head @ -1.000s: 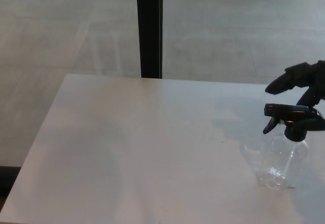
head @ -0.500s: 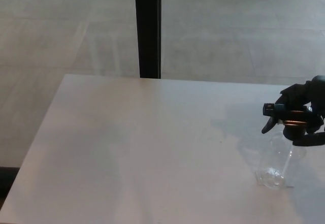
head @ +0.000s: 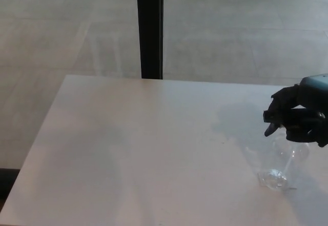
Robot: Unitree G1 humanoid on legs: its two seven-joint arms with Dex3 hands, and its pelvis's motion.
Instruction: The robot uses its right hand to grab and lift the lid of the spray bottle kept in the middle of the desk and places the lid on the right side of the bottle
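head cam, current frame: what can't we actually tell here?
- Lid: the right hand wraps it, only the nozzle and trigger tip show; seated or loose on the bottle is unclear.
- Right arm: cut off by the picture's right edge.
- Left hand: out of view.
- Bottle contents: clear, too faint to judge.

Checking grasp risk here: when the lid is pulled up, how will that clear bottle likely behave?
The clear bottle looks empty, so probably light and apt to lift or tip with the lid. Its thin plastic may flex. The right hand grips only the lid; nothing steadies the bottle.

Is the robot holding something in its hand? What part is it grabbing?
Yes. The right hand is closed around the black spray lid on top of the clear bottle, which stands on the desk.
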